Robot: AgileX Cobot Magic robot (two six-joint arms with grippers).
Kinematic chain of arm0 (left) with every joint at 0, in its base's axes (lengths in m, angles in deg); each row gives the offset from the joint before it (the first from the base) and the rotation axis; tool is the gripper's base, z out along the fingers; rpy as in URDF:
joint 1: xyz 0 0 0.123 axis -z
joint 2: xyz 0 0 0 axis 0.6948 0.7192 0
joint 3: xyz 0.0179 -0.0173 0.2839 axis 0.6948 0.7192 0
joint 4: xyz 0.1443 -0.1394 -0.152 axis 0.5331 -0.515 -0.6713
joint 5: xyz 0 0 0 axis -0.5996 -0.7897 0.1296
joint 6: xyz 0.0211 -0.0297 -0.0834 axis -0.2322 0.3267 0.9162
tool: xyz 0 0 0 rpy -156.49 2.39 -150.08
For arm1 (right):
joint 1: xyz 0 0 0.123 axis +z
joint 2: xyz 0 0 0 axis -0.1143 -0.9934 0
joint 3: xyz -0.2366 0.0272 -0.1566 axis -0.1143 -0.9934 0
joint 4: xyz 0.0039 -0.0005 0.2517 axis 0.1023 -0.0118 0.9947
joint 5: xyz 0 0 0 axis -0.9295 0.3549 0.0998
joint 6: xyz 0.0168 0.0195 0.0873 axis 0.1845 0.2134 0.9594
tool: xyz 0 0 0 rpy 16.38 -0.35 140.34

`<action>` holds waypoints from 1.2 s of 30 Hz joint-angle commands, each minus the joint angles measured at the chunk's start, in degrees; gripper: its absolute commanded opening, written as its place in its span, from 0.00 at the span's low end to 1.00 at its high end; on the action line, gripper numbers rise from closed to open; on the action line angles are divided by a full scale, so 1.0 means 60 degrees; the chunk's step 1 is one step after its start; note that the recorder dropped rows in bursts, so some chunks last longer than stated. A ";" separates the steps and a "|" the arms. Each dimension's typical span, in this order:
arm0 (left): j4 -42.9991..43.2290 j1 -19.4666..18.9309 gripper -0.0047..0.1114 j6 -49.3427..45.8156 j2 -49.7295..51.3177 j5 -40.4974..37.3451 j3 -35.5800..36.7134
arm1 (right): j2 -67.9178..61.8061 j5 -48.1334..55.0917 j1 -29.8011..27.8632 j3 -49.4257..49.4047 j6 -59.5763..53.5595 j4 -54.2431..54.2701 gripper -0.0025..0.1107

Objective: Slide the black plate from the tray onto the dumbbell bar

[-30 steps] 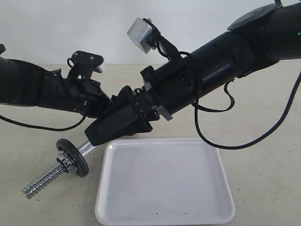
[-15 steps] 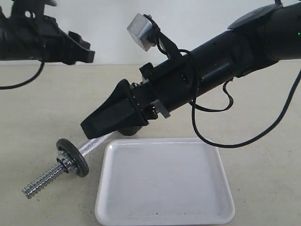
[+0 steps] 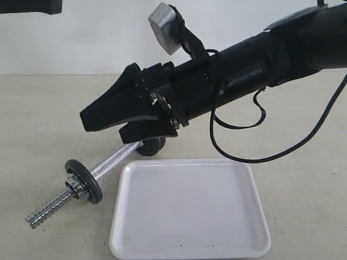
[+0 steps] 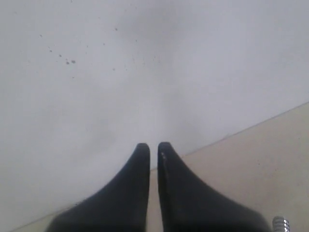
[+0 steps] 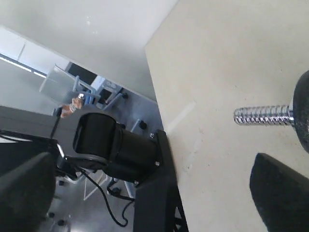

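Exterior view: tray is bare, no black plate on it. Dumbbell bar lies on the table just beside the tray and carries three black discs. The outer disc sits out past the right gripper's fingertips, by the threaded end. The two inner discs are directly under its lower finger, half hidden. Black plate is presumably one of those; can't tell which.

Right gripper hovers above the bar, jaws spread wide, holding nothing, clear of the steel.

Left wrist view: left gripper is closed to a thin slit with nothing between the fingers. It points at the wall, well apart from the bar. Exterior shows only a scrap of the left arm at the top corner.

My read: threading looks done, this is release/clear-out. Next move, if any: check the inner discs sit square on the bar. Then lift the right hand up and back without clipping bar or tray rim.
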 commanded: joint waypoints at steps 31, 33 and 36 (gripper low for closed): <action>-0.0093 -0.0015 0.08 -0.0040 -0.4836 0.0686 -0.0033 | 0.3430 -0.0846 0.1655 0.2740 -0.6993 0.2833 0.02; -0.0093 -0.0015 0.08 -0.0040 -0.4836 0.0686 -0.0033 | 0.4044 -0.2300 0.1655 0.2740 -0.7170 0.2623 0.02; -0.0093 -0.0015 0.08 -0.0040 -0.4836 0.0686 -0.0033 | 0.4473 -0.3602 0.1655 0.2740 -0.7104 0.2623 0.02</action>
